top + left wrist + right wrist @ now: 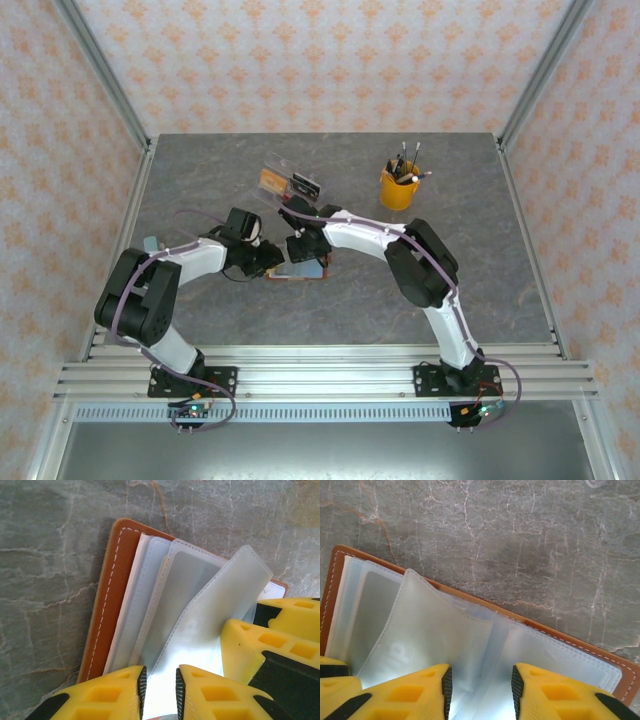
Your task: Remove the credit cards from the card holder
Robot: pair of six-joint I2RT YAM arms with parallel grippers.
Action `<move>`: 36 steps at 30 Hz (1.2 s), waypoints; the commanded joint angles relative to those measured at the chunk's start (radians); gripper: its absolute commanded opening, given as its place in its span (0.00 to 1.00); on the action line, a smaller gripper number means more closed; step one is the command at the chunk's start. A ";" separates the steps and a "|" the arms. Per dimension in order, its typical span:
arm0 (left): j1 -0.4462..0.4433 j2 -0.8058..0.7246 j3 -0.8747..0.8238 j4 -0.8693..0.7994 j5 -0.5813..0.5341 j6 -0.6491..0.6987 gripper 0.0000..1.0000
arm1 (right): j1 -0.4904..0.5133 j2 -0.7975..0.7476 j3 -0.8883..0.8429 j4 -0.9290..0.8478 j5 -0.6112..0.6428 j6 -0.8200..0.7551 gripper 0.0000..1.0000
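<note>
1. The card holder [303, 270] lies open at the worktop's [200, 180] middle. The left gripper [161, 676] stands open over one clear sleeve [215, 605] and should hold it taut.
2. The right gripper [481, 677], jaws parted, should enter the sleeve mouth squarely.

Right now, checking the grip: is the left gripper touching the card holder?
Not touching. Left wrist view: left gripper jaws stand open over a clear sleeve of the card holder.
</note>
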State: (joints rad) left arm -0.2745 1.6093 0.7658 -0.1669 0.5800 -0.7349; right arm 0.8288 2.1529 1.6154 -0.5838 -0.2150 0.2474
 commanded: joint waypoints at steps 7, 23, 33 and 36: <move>-0.002 0.055 0.043 -0.056 0.006 0.046 0.30 | -0.029 -0.035 -0.056 0.028 -0.105 0.039 0.36; -0.004 0.072 0.048 -0.034 0.051 0.067 0.29 | -0.077 -0.220 -0.176 0.214 -0.204 0.145 0.40; -0.003 0.082 0.041 -0.025 0.057 0.062 0.20 | -0.074 -0.180 -0.151 0.128 -0.117 0.262 0.46; -0.003 0.083 0.039 -0.023 0.057 0.062 0.19 | -0.071 -0.130 -0.111 0.106 -0.132 0.291 0.46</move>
State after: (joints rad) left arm -0.2745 1.6714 0.8101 -0.1665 0.6449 -0.6819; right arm 0.7582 1.9694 1.4563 -0.4286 -0.3637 0.4797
